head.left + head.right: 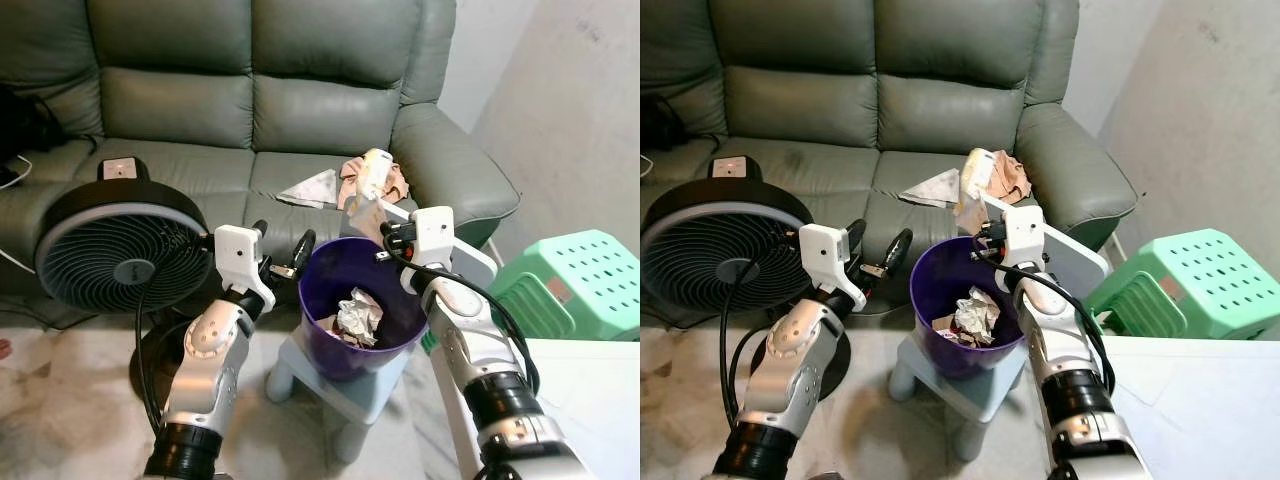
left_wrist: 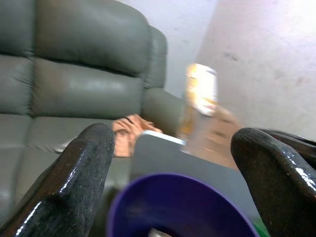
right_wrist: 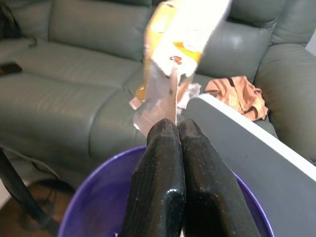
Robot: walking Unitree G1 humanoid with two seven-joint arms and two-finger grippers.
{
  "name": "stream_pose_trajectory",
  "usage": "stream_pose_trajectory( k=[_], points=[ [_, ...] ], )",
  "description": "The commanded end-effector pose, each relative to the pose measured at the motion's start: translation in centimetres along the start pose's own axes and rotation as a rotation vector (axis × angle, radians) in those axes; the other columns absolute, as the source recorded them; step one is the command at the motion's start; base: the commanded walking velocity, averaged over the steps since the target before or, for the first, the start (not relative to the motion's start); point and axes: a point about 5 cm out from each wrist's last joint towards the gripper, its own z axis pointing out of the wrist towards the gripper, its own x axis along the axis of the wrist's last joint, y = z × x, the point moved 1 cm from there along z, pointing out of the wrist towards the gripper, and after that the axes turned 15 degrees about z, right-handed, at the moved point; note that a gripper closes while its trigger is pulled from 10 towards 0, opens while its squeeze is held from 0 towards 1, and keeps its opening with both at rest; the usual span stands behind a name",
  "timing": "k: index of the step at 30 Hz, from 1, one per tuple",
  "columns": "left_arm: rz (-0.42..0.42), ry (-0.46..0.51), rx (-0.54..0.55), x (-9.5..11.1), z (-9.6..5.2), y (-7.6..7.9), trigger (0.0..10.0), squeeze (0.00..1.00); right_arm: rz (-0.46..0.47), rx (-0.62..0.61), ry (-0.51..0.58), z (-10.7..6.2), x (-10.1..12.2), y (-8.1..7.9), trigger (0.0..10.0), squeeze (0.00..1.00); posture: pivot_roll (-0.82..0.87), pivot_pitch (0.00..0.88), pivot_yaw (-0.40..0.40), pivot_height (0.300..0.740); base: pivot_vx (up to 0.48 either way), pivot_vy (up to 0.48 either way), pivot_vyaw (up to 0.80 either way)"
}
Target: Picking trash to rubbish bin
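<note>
— What's on the far left?

— A black floor fan point(image 1: 112, 258) stands before a grey-green leather sofa point(image 1: 250, 110); its stand is partly hidden behind the robot's left arm. Dark things at the sofa's left edge are cut off and I can't name them.

— And the left gripper?

— The left gripper point(image 1: 285, 255) hangs just beside the left rim of the purple rubbish bin point(image 1: 360, 345), fingers spread apart with nothing between them. In the left wrist view both fingers point(image 2: 81, 175) frame the bin's rim.

— What's in the bin?

— A crumpled ball of white paper point(image 1: 358, 318) and some brownish scraps too small to make out. The bin sits on a pale blue stool point(image 1: 345, 400).

— Where is the trash being handled?

— The right gripper point(image 3: 170, 143) is above the bin's back rim, fingers pressed together on a yellow-and-white wrapper point(image 3: 180, 37). The wrapper stands up above the fingertips, blurred, so its print is unreadable. A flat grey board point(image 3: 242, 143) runs just beside it; its upper end is partly hidden behind the wrapper.

— Anything behind?

— A folded white cloth point(image 1: 312, 188) and an orange crumpled cloth point(image 1: 392, 180) on the sofa seat, the latter partly covered by the wrapper.

— Far right?

— A green plastic stool point(image 1: 575, 285), cut off by the frame.
</note>
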Motion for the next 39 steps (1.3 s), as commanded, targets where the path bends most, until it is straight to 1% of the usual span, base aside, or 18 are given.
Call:
stream_pose_trajectory(
  k=[1,6,10,11,13,15,16,17,18,19,25,26,29,32,34,37,39],
  points=[
    [0.004,0.005,-0.034,0.4,0.1,1.2,10.0,0.0,-0.031,-0.006,-0.008,0.3,0.0,0.0,10.0,0.0,0.15,0.136,-0.192,0.715,0.0,0.0,0.0],
    [-0.003,0.008,-0.047,0.5,-0.1,2.3,10.0,0.0,-0.068,-0.014,-0.026,1.3,0.1,-0.6,10.0,0.0,0.16,0.143,-0.205,0.715,0.0,0.0,0.0],
    [-0.008,0.009,-0.047,0.8,-0.2,2.6,10.0,0.0,-0.1,-0.036,-0.032,1.7,0.1,-0.8,10.0,0.0,0.17,0.146,-0.212,0.715,0.0,0.0,0.0],
    [-0.008,0.009,-0.046,0.9,-0.3,2.7,10.0,0.0,-0.143,-0.068,-0.034,1.9,0.1,-0.7,10.0,0.0,0.18,0.147,-0.215,0.715,0.0,0.0,0.0],
    [-0.009,0.009,-0.045,0.9,-0.4,2.7,10.0,0.0,-0.151,-0.08,-0.038,1.9,0.0,-0.6,10.0,0.0,0.18,0.149,-0.216,0.715,0.0,0.0,0.0],
    [-0.008,0.008,-0.045,0.9,-0.5,2.7,10.0,0.0,-0.139,-0.091,-0.036,1.9,0.0,-0.4,10.0,0.0,0.18,0.148,-0.217,0.715,0.0,0.0,0.0],
    [-0.007,0.006,-0.044,0.9,-0.5,2.7,10.0,0.0,-0.115,-0.102,-0.028,1.9,0.0,-0.3,10.0,0.0,0.18,0.149,-0.218,0.715,0.0,0.0,0.0],
    [-0.007,0.006,-0.044,0.9,-0.6,2.6,10.0,0.0,-0.108,-0.137,-0.026,1.9,0.0,0.1,10.0,0.62,0.19,0.149,-0.219,0.715,0.0,0.0,0.0],
    [-0.007,0.006,-0.044,0.9,-0.6,2.6,10.0,0.0,-0.108,-0.137,-0.026,1.9,0.0,0.1,10.0,0.62,0.19,0.149,-0.219,0.715,0.0,0.0,0.0],
    [-0.005,0.004,-0.043,0.9,-0.6,2.5,10.0,0.0,-0.055,-0.129,-0.02,1.8,-0.1,0.2,10.0,1.0,0.19,0.15,-0.218,0.715,0.0,0.0,0.0],
    [-0.008,0.003,-0.043,1.0,-0.7,2.5,10.0,0.0,-0.089,-0.146,-0.011,1.7,-0.2,0.4,10.0,1.0,0.18,0.148,-0.216,0.715,0.0,0.0,0.0],
    [-0.005,0.001,-0.047,1.0,-0.6,2.6,10.0,0.0,-0.058,-0.136,-0.003,1.6,-0.2,0.6,10.0,1.0,0.18,0.146,-0.215,0.715,0.0,0.0,0.0],
    [-0.005,0.001,-0.048,1.0,-0.6,2.6,10.0,0.0,-0.056,-0.141,0.003,1.6,-0.2,0.6,10.0,1.0,0.18,0.146,-0.213,0.715,0.0,0.0,0.0],
    [-0.004,0.001,-0.049,1.0,-0.7,2.5,10.0,0.0,-0.027,-0.128,0.022,1.5,-0.3,0.5,10.0,1.0,0.18,0.141,-0.207,0.715,0.0,0.0,0.0],
    [-0.001,0.001,-0.051,1.0,-0.7,2.5,10.0,0.0,-0.014,-0.112,0.044,1.4,-0.1,0.3,10.0,1.0,0.18,0.137,-0.205,0.715,0.0,0.0,0.0],
    [0.007,0.005,-0.046,1.1,-0.7,2.0,10.0,0.0,-0.049,-0.029,0.114,1.1,0.5,-0.3,10.0,1.0,0.18,0.132,-0.196,0.715,0.0,0.0,0.0],
    [0.03,0.025,-0.029,1.3,-0.5,1.3,10.0,0.0,-0.034,-0.008,0.18,0.5,0.8,0.0,10.0,1.0,0.18,0.131,-0.177,0.715,0.0,0.0,0.0]
  ],
)
